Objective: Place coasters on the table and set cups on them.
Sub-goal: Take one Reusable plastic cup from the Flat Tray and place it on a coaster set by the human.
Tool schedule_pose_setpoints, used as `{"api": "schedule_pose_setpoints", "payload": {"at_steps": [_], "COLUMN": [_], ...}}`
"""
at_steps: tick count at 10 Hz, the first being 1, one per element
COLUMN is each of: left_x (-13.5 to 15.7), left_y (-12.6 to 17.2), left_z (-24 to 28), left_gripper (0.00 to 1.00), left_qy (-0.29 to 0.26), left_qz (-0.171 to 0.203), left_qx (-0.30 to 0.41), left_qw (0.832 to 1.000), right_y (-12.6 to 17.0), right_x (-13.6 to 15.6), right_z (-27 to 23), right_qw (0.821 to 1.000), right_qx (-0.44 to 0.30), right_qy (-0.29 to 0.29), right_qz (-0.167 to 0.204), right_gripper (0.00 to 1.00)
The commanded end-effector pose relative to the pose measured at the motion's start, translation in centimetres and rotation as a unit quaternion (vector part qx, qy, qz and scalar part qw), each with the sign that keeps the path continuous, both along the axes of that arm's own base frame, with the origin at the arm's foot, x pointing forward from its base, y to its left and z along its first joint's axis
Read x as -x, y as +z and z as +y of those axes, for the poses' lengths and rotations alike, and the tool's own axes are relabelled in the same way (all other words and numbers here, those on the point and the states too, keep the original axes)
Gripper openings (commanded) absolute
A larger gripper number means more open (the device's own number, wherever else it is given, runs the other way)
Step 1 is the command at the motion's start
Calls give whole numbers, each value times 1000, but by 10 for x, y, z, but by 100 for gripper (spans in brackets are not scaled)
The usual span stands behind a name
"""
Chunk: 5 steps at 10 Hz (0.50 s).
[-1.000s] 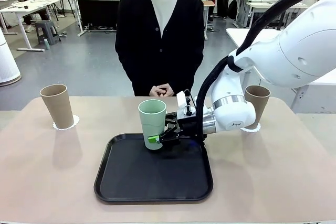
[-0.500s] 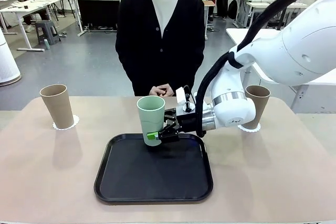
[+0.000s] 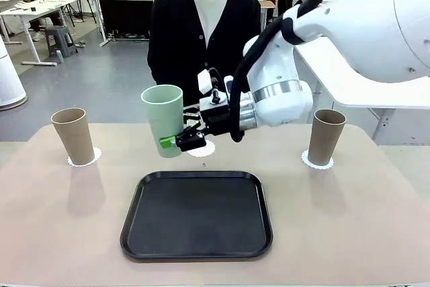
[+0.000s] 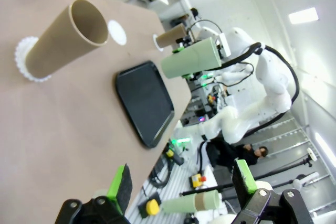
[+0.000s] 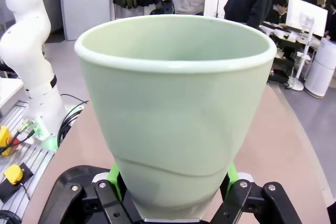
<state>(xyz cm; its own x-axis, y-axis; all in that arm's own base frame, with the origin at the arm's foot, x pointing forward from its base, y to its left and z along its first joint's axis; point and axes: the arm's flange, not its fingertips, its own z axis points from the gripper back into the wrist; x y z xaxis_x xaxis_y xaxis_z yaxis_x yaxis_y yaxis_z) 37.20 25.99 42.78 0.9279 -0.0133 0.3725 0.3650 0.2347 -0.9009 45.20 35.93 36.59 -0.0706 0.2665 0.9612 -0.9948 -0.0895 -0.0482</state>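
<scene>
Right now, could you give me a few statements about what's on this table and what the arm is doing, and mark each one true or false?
1. The right gripper is holding the mint green cup in the air. True.
2. The black tray has a cup standing in it. False: nothing stands in the tray.
3. Both tan cups, one at the left and one at the right, stand on white coasters. True.
4. The left gripper is shut on a coaster. False: its jaws are open and hold nothing.
5. A third coaster lies on the table beyond the tray with no cup on it. True.
</scene>
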Motion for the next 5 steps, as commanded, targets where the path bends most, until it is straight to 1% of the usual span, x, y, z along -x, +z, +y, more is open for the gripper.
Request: {"api": "schedule_pose_setpoints", "payload": {"at_steps": [1,2,3,5], "left_x": [1,1,1,1], "left_y": [2,2,2,2], "left_z": [1,1,1,1], "left_gripper": [100,100,100,100], "left_qy": [1,1,1,1], "left_qz": [-1,-1,-1,-1], "left_qx": [-1,-1,-1,-1], "left_qw": [1000,1000,1000,1000], "right_y": [3,1,6,6], "right_x": [-7,-5,-1,-1], "right_z": [8,6,4,4], "right_qw": [1000,999,1000,1000], "right_qx": [22,39,7,7], "right_qy": [8,14,6,6], "right_qz": [14,24,3,3], "right_gripper": [22,22,22,22]}}
